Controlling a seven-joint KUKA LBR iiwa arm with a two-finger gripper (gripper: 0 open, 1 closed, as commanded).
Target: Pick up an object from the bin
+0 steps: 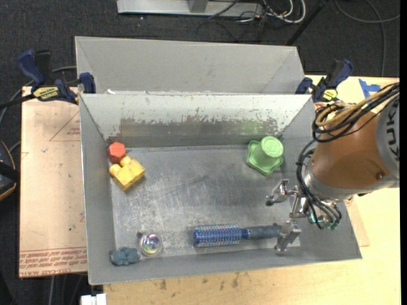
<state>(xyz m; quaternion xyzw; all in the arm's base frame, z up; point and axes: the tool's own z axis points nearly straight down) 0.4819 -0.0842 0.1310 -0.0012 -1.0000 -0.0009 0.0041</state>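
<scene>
My gripper (pixel 282 220) hangs low at the right side of the bin, its two metal fingers spread apart, one near the upper tip (pixel 275 196) and one near the bin's front. It is open with nothing between the fingers. A blue hairbrush (pixel 230 235) lies along the front wall, bristle head to the left, and its dark handle end reaches just beside my lower fingertip. A light green plastic cup (pixel 266 154) lies tipped at the back right, a little above my gripper and apart from it.
A yellow block with a red knob (pixel 124 167) sits at the left back. A small shiny ball (pixel 151 244) and a blue-grey lump (pixel 124 255) lie in the front left corner. The arm's orange cover and cables bulk over the bin's right wall.
</scene>
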